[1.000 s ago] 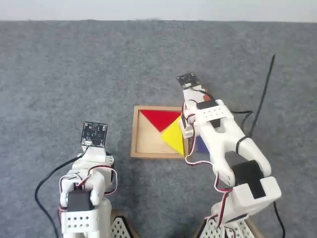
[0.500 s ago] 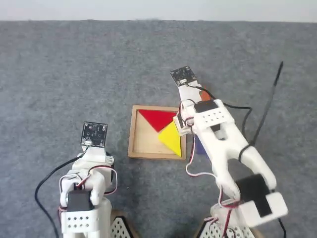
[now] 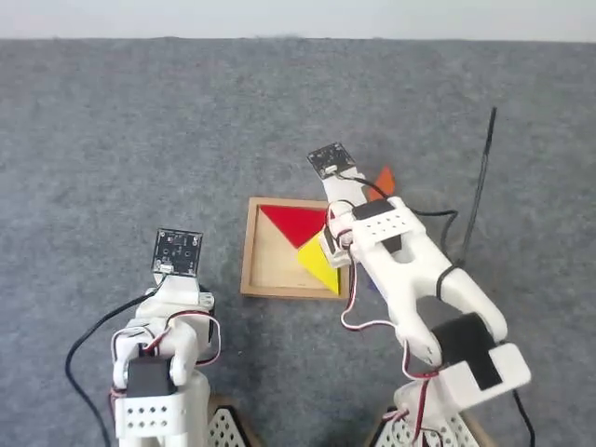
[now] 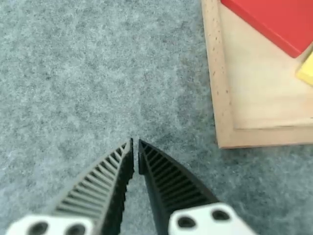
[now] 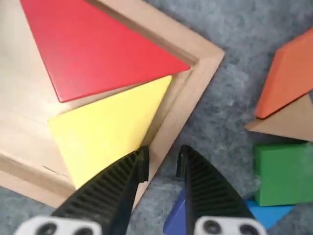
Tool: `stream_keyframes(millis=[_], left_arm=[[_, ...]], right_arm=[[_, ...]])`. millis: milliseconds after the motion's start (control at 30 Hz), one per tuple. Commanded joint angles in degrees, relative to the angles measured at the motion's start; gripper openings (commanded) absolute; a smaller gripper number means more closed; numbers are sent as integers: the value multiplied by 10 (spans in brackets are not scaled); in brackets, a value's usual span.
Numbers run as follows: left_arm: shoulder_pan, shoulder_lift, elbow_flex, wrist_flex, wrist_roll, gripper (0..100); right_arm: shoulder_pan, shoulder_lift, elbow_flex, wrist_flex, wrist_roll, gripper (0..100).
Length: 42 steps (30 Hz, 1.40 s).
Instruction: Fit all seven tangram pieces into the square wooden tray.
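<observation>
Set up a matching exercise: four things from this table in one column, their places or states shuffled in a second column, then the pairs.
Things
1. red triangle
2. yellow triangle
3. green piece
4. left tool

Places or states
A. shut, over bare grey mat
B. in the wooden tray, right at the right tool
C. on the mat outside the tray, beside a blue piece
D. in the tray, along the wall farthest from the arms

Pairs: 1-D, 2-B, 3-C, 4-A

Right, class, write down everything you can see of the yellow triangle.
The yellow triangle is a flat, smooth, painted-looking piece lying in the wooden tray, one edge beside the red triangle, another along the tray's wall. The right pincer hangs over its corner; contact cannot be told.
</observation>
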Motion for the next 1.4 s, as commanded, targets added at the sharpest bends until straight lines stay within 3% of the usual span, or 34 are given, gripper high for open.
stream_keyframes(millis=[0,467,767,1033,1367], left_arm=[[4,-10,-6,2,-1,21],[4,-10,-6,2,-1,21],[4,-10,-6,2,-1,21],[4,-10,-6,2,-1,21],[4,-10,-6,2,-1,21]], right_arm=[[-3,1,-24,-4,4,115],[-69,-87,42,-44,4,115],[-9,16,5,-44,23,115],[32,102,-102,24,21,115],[64,102,-110,44,32,114]])
